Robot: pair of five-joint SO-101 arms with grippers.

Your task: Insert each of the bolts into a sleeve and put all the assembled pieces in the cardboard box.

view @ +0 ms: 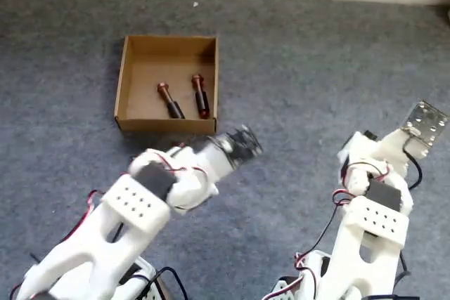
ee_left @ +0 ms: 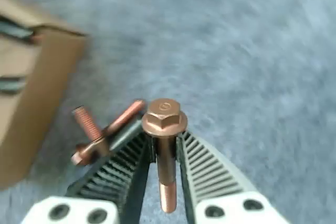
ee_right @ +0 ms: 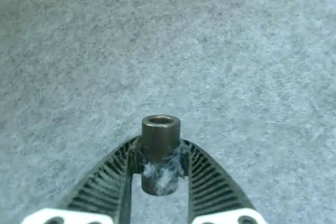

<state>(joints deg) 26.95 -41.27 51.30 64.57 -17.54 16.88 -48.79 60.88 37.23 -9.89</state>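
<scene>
Both arms are white moulded plastic. The left arm (view: 133, 205) has a flat panel (view: 132, 201) dotted with small round holes, a black motor block (view: 156, 175) next to it, and thin red and black cables (view: 90, 200) along its side. The right arm (view: 373, 244) has the same holed panel, black block and wiring, plus a shiny metal plate (view: 424, 126) with holes. The left pincer (ee_left: 165, 141) and right pincer (ee_right: 160, 146) have dark ribbed fingers on white bases with dark screw holes.

The left arm (view: 140, 205) extends from the near left toward the far middle. The left gripper (ee_left: 164, 139) is clamped on a bolt (ee_left: 164, 118) whose head points away from the wrist. The right arm (view: 373, 216) stands at the near right, angled far-right, and the right gripper (ee_right: 159, 151) pinches a sleeve (ee_right: 161, 129).
</scene>
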